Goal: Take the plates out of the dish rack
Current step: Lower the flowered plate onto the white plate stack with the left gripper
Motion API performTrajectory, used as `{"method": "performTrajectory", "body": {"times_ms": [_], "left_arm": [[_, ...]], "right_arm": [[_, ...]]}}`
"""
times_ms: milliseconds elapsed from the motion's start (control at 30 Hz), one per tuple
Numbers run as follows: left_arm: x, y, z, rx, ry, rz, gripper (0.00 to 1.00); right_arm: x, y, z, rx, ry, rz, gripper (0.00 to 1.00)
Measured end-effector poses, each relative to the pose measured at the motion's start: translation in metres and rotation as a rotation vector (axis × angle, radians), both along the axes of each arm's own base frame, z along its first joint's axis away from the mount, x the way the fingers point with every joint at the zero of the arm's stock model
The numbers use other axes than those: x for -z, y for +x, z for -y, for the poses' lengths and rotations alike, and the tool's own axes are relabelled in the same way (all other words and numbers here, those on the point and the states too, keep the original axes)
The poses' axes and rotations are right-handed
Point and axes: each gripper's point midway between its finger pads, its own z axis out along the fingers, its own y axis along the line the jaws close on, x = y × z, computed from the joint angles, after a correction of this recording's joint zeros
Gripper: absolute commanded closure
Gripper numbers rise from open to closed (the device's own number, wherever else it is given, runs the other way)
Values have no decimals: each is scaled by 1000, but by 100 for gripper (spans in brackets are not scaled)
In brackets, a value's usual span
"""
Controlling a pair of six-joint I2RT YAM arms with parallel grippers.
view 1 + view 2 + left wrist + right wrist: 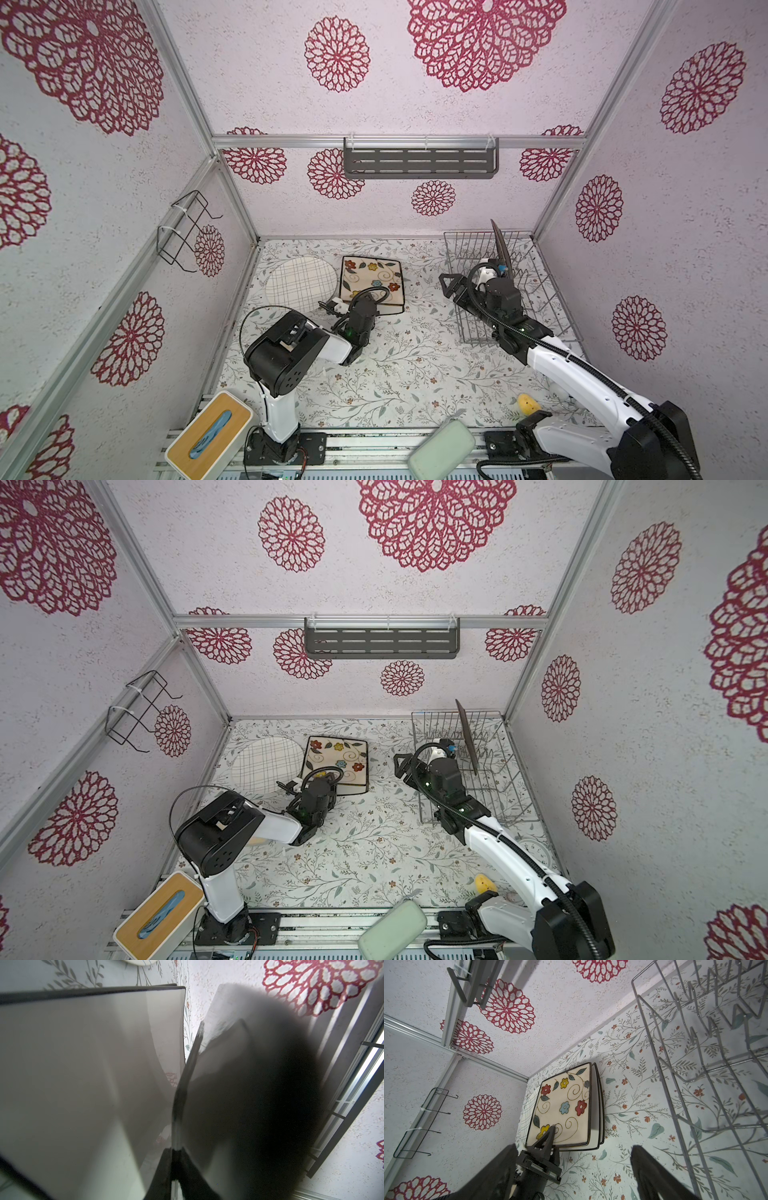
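"Since the one dark brown plate [500,249] stands on edge at the far end of the dish rack [469,249], which arm do we send?"

"The right. Our right fingers [452,283] hang wide open and empty just left of the rack. The thin plate is behind them, to their right. Our left fingers [548,1140] are closed at the flowered plate [372,278] on the counter [415,365]."

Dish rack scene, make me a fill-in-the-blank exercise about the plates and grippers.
The upright plate in the dish rack is dark ____.
The round grid plate lies ____ on the table.
The right gripper is ____.
The left gripper is shut on the top plate, painted with ____.
Missing: brown, flat, open, flowers.
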Motion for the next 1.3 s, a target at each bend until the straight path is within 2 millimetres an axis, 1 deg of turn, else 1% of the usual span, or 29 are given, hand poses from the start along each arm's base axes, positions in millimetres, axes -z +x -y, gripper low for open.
{"method": "performTrajectory", "body": {"times_ms": [233, 367, 533, 667, 833, 1100, 1300], "left_arm": [[12, 0, 0, 3, 5, -23, 100], [11, 2, 0, 2, 0, -19, 100], [11, 2, 1, 4, -8, -21, 87], [11, 2, 1, 3, -14, -22, 85], [8, 3, 1, 0, -32, -11, 77], [3, 5, 2, -5, -60, 11, 70], [2, 5, 3, -6, -66, 12, 57]], "right_arm": [[0, 1, -1, -1, 1, 2, 11], [0, 1, -1, -1, 2, 3, 11], [0, 1, -1, -1, 2, 3, 11], [0, 1, -1, -1, 2, 3, 11], [0, 1, -1, -1, 2, 3, 11], [0, 1, -1, -1, 2, 3, 11], [0, 1, -1, -1, 1, 2, 11]]}}
